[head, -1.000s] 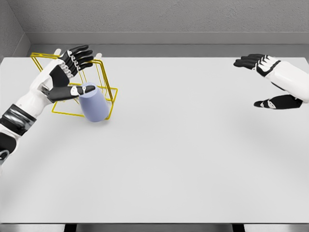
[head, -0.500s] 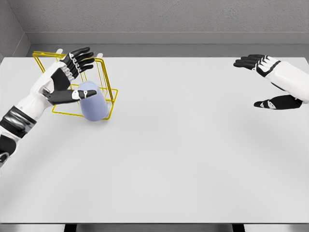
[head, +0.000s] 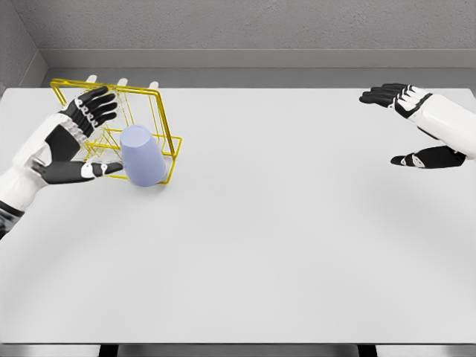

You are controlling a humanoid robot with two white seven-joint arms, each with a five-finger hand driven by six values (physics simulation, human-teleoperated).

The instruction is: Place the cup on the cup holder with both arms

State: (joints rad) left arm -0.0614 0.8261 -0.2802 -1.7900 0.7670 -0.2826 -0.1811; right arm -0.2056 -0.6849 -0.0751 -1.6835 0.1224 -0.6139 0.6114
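the cup [head: 143,155] sits upside down in the yellow wire cup holder [head: 165,111] at the far left of the worktop [head: 282,245]. left robot hand [head: 63,145] is just beside it, fingers spread, grasping nothing. right robot hand [head: 420,123] hangs well apart, also released. judgement: placement looks finished; next move calls only for clearing the left arm without knocking the holder.

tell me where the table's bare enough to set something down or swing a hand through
Bare: the wide middle and near half of the table, between the cup holder and the open right hand. Crowded: the far left corner, where the cup sits on the yellow wire holder with the open left hand beside it.
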